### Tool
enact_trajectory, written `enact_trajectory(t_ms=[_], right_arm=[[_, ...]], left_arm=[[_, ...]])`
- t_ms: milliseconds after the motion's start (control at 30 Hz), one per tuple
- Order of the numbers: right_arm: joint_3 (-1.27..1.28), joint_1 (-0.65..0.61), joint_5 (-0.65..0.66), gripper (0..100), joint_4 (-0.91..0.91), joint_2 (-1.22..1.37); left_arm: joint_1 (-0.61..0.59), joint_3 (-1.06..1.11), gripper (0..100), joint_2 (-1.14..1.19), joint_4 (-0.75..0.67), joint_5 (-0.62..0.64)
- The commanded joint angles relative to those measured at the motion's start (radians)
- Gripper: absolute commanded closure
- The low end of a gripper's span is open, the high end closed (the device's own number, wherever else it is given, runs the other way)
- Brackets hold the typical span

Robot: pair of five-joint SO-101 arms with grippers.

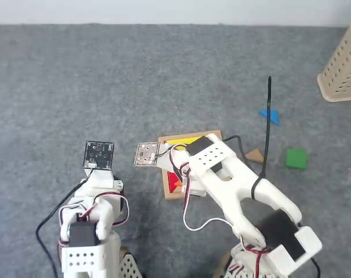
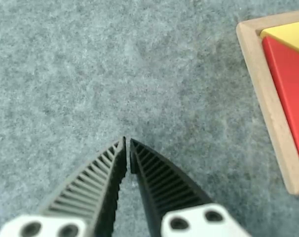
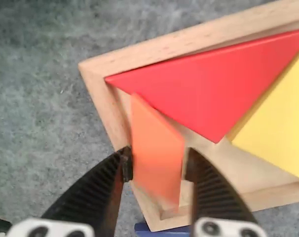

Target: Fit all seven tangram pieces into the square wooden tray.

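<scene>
Right gripper (image 3: 158, 159) clamped on orange piece (image 3: 154, 140), holding it tilted over the tray (image 3: 101, 96) corner, one edge against the red triangle (image 3: 213, 94). Yellow triangle (image 3: 273, 138) sits flat beside the red. Left gripper (image 2: 128, 144) has its jaws together and empty, over carpet beside the tray rim.

Progress, my read: two pieces seated, orange not yet flat.

High view adds loose pieces well apart from the tray: blue triangle (image 1: 269, 116), green square (image 1: 296, 158), tan piece (image 1: 255, 155). The arm hides most of the tray there; the right wrist view shows the free gap. Seventh piece: can't tell.
</scene>
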Motion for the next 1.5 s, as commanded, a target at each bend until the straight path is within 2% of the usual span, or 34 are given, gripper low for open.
enact_trajectory(t_ms=[0,267,533,867,1067,1267,1467], right_arm=[[-0.052,0.01,-0.012,75.7,-0.004,-0.004],[-0.06,0.028,-0.046,76.1,0.024,-0.022],[-0.054,0.091,-0.203,98.9,-0.045,-0.091],[-0.011,0.082,-0.212,98.5,-0.143,0.027],[-0.009,-0.048,-0.215,98.5,-0.14,0.084],[-0.009,-0.127,-0.219,98.5,-0.142,0.102],[-0.028,-0.13,-0.333,98.5,-0.14,0.058]], left_arm=[[-0.002,-0.005,99,-0.006,0.006,0.006],[-0.002,-0.005,99,-0.006,0.006,0.006],[-0.002,-0.005,99,-0.006,0.006,0.006],[-0.002,-0.005,99,-0.006,0.006,0.006],[-0.002,-0.005,99,-0.006,0.006,0.006],[-0.002,-0.005,99,-0.006,0.006,0.006],[-0.002,-0.005,99,-0.006,0.006,0.006]])
